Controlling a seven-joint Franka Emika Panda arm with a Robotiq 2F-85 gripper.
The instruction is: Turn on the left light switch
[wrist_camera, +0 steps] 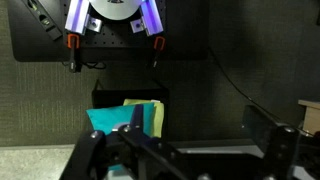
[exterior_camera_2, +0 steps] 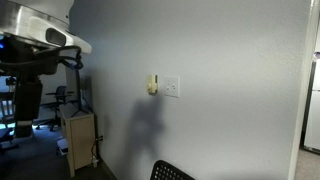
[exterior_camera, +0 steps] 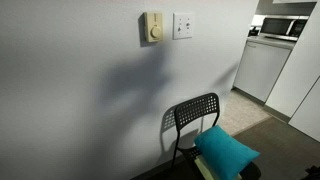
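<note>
The left light switch point(exterior_camera: 179, 25) is the left-hand rocker on a white wall plate point(exterior_camera: 184, 25) at upper centre in an exterior view, just right of a beige dial box point(exterior_camera: 152, 28). The robot arm point(exterior_camera_2: 35, 50) stands at upper left, well apart from the plate. In the wrist view, the end effector point(wrist_camera: 200, 160) is at the bottom, its jaws apart.

Matt wall point(exterior_camera: 80, 90), smooth white plastic switch plate point(exterior_camera: 183, 25), black perforated metal chair point(exterior_camera: 195, 112), teal cloth cushion point(exterior_camera: 225, 150).
</note>
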